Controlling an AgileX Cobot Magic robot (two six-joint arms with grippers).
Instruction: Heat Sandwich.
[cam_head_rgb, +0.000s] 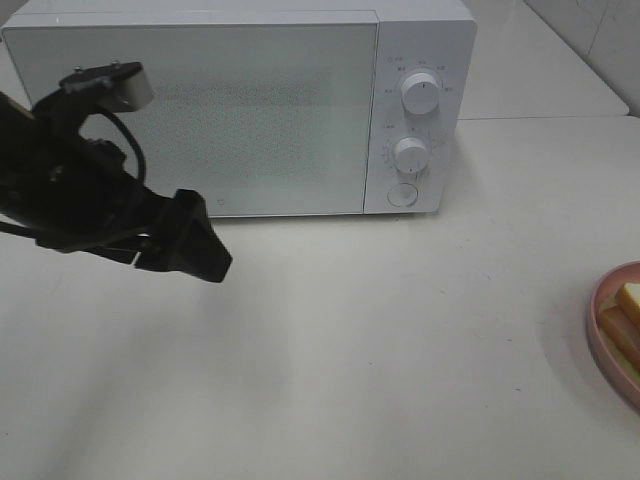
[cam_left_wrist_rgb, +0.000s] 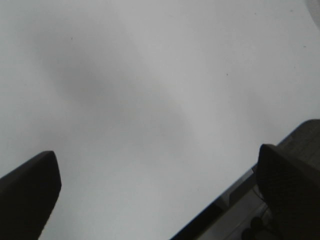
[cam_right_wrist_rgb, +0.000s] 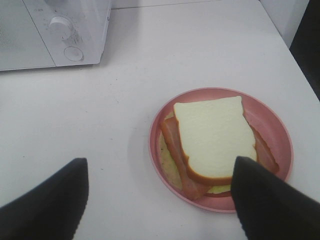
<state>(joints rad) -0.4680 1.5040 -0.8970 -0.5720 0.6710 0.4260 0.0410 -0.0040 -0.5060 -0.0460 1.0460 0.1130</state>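
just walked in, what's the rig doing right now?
Nothing is held yet. The sandwich sits on the pink plate at the table's right edge. The right gripper hovers over it, jaws open. The left gripper is open and empty in front of the microwave, whose door is shut. So heating hasn't started.

Soft even light, faint blurry shadows.

Left arm (cam_head_rgb: 70, 190) extends in from the left side, angled downward; left gripper (cam_head_rgb: 195, 245) empty, jaws spread wide. Right gripper (cam_right_wrist_rgb: 160, 200) likewise spread wide, holding nothing, pointing downward.
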